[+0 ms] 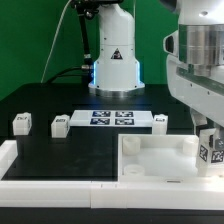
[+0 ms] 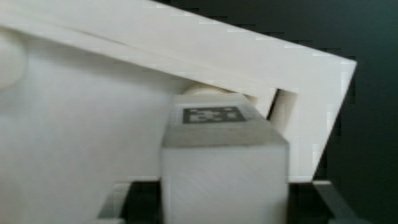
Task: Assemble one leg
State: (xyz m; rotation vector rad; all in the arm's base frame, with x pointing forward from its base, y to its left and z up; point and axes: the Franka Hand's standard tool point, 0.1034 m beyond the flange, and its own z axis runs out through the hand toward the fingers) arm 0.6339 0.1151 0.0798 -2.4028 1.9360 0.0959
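The gripper (image 1: 208, 150) is closed tight on one leg (image 2: 217, 120), pinching it from both sides and holding it right over the corner of the big white panel (image 1: 150, 160). I think the job is about half done: the leg is picked up and at the corner, but I cannot tell if it is in its hole yet. Three more legs (image 1: 58, 125) lie on the table (image 1: 40, 105) behind the panel, well away from the gripper.
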